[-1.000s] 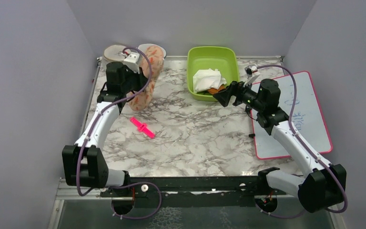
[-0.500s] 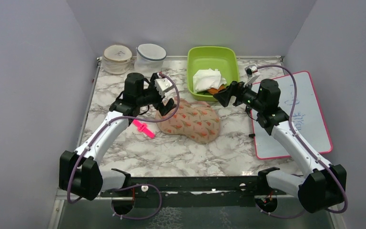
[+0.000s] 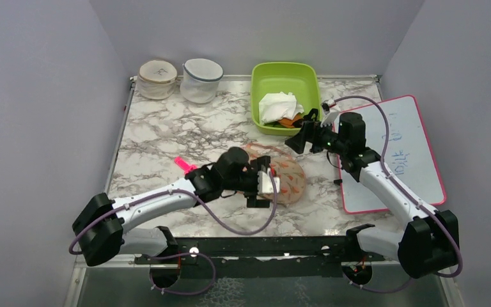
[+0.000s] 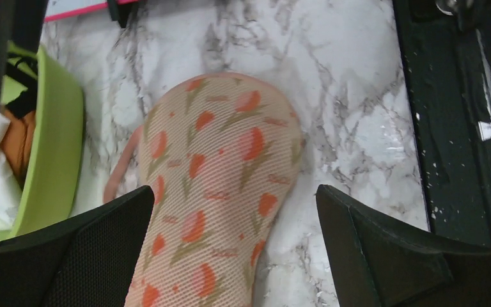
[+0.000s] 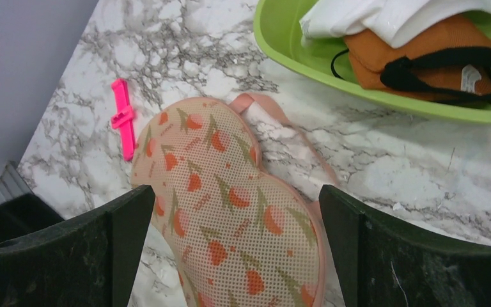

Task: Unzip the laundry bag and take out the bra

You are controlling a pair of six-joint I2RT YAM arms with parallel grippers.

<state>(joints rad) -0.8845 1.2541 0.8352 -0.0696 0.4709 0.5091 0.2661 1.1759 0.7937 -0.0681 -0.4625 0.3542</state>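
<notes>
The laundry bag [image 3: 289,174] lies flat on the marble in the middle, a peach mesh case with orange tulip motifs and pink zip edging. It looks zipped shut. In the left wrist view the laundry bag [image 4: 217,166] runs between the wide-apart fingers of my left gripper [image 4: 233,256], which hovers open over it. My left gripper [image 3: 264,183] covers the bag's left part from above. My right gripper [image 3: 301,132] hangs open just behind the bag, and the laundry bag [image 5: 230,204] shows below and between its fingers. The bra is hidden.
A pink clip [image 3: 185,165] lies left of the bag. At the back stands a green bin [image 3: 256,102] holding a white cloth [image 5: 390,16] and an orange-and-black garment [image 5: 422,57]. Two round mesh tubs [image 3: 179,78] stand back left. A whiteboard [image 3: 412,153] lies right.
The left arm carried the bag from the back left by the tubs to the table's middle, let go of it, and swung forward over it. The right gripper shifted slightly toward the bag.
</notes>
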